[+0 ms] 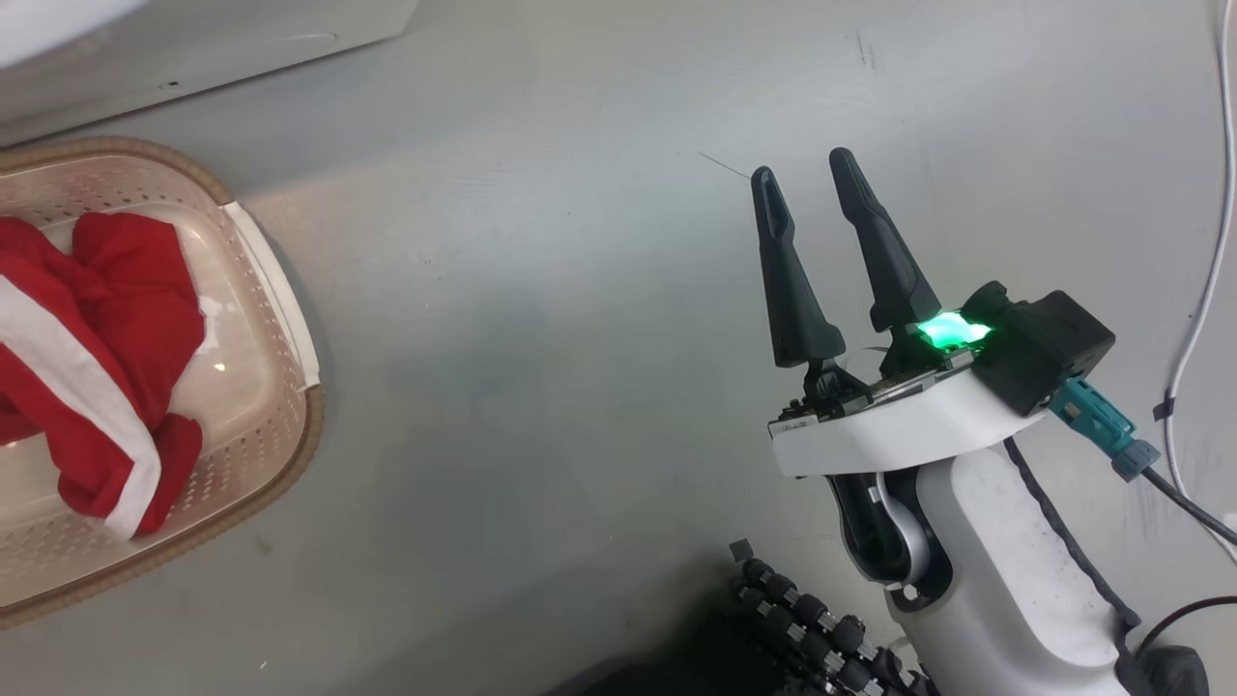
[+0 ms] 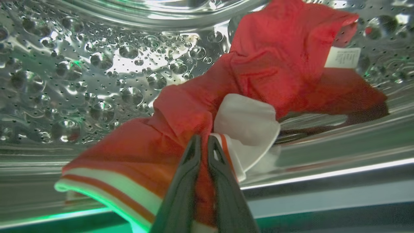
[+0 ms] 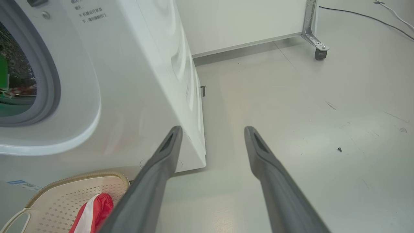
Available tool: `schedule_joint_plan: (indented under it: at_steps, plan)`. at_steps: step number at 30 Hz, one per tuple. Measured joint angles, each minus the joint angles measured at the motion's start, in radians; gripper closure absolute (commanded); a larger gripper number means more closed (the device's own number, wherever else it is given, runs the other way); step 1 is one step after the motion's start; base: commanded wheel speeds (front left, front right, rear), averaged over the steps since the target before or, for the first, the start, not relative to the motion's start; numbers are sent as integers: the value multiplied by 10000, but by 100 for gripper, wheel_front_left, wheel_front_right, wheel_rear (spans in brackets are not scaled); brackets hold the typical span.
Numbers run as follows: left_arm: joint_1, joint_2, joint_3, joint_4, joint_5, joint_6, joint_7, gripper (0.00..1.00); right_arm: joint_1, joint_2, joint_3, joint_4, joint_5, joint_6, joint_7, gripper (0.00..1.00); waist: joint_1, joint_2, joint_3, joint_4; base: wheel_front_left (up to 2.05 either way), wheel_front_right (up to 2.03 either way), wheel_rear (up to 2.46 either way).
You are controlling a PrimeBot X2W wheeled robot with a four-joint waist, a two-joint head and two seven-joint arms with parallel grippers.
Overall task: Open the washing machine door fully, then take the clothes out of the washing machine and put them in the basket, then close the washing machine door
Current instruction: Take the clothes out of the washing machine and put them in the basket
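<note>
clothes (image 2: 258, 64), where? (jk)
one red striped piece low in the drum (image 2: 97, 81), left gripper (image 2: 202, 142) clenched on a fold; other piece (image 1: 97, 338) lies in the basket (image 1: 280, 319) (mr)
right gripper (image 1: 802, 166)? (jk)
spread wide, empty, over the floor (image 1: 541, 290), well apart from the basket (mr)
risks? (jk)
pinch looks thin, so the fabric may slip on the pull; the loose hem could catch the drum lip and drop short (mr)

Pale grey floor (image 3: 291, 106) spreads beneath and ahead of the right gripper (image 3: 212, 129). A small dark bit (image 3: 339, 149) lies on it, right of the fingertips. Far ahead stands a white panel (image 3: 242, 22) on a caster (image 3: 320, 54). A black cable (image 3: 362, 16) trails beyond it, and a white cable (image 1: 1213, 242) runs well to the gripper's right
</note>
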Motion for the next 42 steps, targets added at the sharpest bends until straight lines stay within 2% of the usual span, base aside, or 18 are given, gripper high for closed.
schedule_joint_plan:
  at_steps: [5,12,20,23,33,42]
  plan:
    - [0,-343,142,-50,-207,48,-619,100,-28,0,-84,29,-61,0,0,0,0,0,-119,95,0,0,0]
    - [160,-1080,742,-94,-821,543,-1814,100,-42,-2,-167,159,-236,2,0,0,0,0,-350,286,0,0,0]
    - [1029,-1833,1285,-56,-1394,825,-3187,100,-43,-6,-205,284,-477,15,0,0,0,0,-672,511,0,0,0]
    - [1326,-1954,1388,-48,-1494,840,-3862,100,-41,-6,-211,376,-660,29,0,0,0,0,-844,604,0,0,0]
    - [2667,-3016,1484,-556,-1783,834,-6491,100,138,-12,-341,842,-1120,88,0,0,0,0,-1568,945,0,0,0]
    - [3851,-4136,911,-1108,-1756,690,-8287,100,571,-21,-771,1170,-1791,117,0,0,-1,0,-2350,1490,0,0,0]
